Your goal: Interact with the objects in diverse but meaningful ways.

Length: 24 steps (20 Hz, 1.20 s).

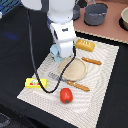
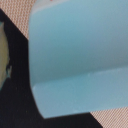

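A pale blue-white carton (image 2: 75,55) fills most of the wrist view, very close to the camera; a corner of it shows beside the hand in the exterior view (image 1: 53,50). My gripper (image 1: 60,54) is low over the placemat, right at the carton, and its fingers are hidden. A golden-orange bread loaf (image 1: 85,45) lies just to the exterior view's right of the hand. A red round fruit (image 1: 66,95) sits at the mat's near edge. A flat yellow packet (image 1: 33,83) lies at the mat's left corner.
A tan plate (image 1: 73,69) lies mid-mat just in front of the hand. An orange-handled fork (image 1: 75,85) and knife (image 1: 91,61) flank it. A grey pot (image 1: 95,14) and a bowl (image 1: 124,19) stand at the back. The beige placemat (image 1: 102,85) lies on a black table.
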### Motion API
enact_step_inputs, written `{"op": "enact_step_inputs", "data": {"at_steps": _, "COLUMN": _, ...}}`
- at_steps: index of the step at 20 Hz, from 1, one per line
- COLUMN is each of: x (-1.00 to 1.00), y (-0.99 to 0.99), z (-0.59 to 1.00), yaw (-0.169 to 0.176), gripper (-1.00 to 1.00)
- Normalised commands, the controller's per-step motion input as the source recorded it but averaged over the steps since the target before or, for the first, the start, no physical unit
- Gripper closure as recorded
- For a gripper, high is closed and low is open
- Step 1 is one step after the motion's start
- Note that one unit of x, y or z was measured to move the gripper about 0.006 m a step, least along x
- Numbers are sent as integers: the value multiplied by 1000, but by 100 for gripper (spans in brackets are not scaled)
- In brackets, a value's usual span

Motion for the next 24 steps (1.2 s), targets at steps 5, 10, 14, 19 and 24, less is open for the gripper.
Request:
{"op": "enact_step_inputs", "data": {"at_steps": 5, "x": -363, "y": -57, "z": -211, "yaw": 7, "gripper": 100}}
{"op": "enact_step_inputs", "data": {"at_steps": 10, "x": -399, "y": 211, "z": 489, "yaw": 80, "gripper": 100}}
{"op": "enact_step_inputs", "data": {"at_steps": 14, "x": -451, "y": 581, "z": 856, "yaw": 124, "gripper": 100}}
{"op": "enact_step_inputs", "data": {"at_steps": 19, "x": -565, "y": 558, "z": 385, "yaw": 119, "gripper": 100}}
{"op": "enact_step_inputs", "data": {"at_steps": 24, "x": -693, "y": 397, "z": -398, "yaw": 96, "gripper": 100}}
